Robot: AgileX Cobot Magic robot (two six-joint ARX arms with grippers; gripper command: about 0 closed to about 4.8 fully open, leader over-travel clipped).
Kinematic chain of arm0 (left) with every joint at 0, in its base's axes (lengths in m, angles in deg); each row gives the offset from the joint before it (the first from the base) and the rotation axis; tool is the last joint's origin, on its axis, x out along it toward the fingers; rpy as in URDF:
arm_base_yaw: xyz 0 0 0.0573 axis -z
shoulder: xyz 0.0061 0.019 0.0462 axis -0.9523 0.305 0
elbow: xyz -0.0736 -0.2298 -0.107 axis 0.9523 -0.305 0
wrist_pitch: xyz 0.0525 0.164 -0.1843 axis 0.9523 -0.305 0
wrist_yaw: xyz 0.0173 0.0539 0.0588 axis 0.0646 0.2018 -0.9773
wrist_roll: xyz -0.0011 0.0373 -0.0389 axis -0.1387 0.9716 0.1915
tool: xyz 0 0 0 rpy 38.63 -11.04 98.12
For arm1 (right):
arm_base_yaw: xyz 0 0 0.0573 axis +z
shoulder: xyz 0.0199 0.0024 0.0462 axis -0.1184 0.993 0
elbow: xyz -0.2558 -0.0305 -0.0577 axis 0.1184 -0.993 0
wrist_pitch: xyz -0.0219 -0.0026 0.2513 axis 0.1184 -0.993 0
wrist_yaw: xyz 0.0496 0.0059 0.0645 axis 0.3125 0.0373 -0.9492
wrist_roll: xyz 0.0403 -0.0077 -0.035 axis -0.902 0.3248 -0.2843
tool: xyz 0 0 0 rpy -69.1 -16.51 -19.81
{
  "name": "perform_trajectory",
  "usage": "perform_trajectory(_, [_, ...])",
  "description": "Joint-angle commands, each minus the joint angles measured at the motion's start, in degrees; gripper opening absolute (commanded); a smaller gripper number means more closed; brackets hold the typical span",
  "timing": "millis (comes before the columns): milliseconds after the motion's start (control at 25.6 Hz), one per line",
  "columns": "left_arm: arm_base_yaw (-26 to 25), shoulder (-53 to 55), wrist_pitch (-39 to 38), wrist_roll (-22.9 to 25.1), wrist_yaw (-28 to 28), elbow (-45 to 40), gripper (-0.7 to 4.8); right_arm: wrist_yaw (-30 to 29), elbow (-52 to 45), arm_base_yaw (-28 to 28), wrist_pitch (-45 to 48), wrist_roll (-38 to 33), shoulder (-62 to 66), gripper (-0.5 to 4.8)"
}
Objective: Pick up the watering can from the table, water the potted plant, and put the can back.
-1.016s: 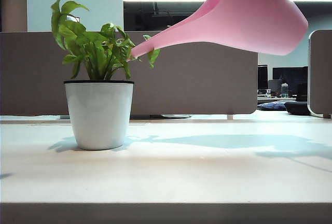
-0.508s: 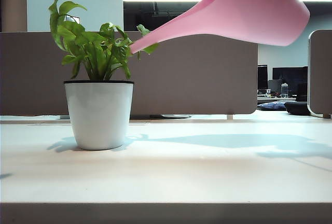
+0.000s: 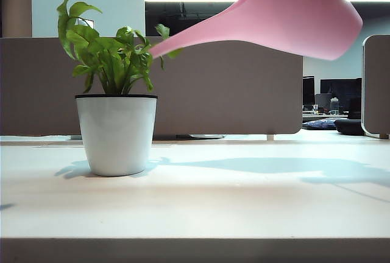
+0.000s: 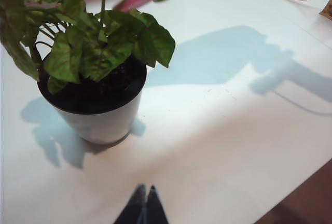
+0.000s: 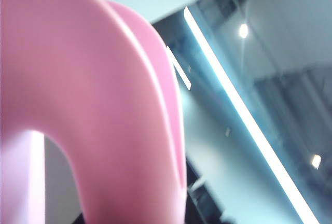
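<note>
The pink watering can hangs tilted high at the right of the exterior view. Its long spout slopes down to a tip among the leaves of the potted plant. The plant's white pot stands on the table at the left. The can's curved handle fills the right wrist view, and my right gripper is shut on it, its fingers mostly hidden behind the pink plastic. My left gripper is shut and empty, well above the table, a short way from the pot.
A brown partition wall runs along the far edge of the table. The can's shadow lies on the tabletop to the right of the pot. The table's front edge runs along the bottom of the exterior view.
The can has turned a little and its spout tip has risen slightly among the leaves. A leaf by the tip has sprung up. The left gripper has stayed still.
</note>
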State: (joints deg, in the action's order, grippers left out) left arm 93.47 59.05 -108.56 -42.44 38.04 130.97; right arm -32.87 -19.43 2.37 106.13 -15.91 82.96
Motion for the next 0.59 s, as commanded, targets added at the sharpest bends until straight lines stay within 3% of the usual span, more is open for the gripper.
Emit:
perform_trajectory(39, [0.0,-0.09,0.52,0.02,0.02,0.13,-0.05,6.75,0.7,-0.22,-0.26,-10.6,-0.59,0.72])
perform_trajectory(391, [0.0,-0.07,0.55,0.02,0.02,0.13,-0.05,7.28,0.57,-1.07,-5.97,-21.55,-0.52,0.72])
perform_trajectory(586, [-0.02,-0.07,0.55,0.02,0.0,0.13,-0.05,7.3,0.57,-3.58,-7.89,-33.38,-0.2,0.72])
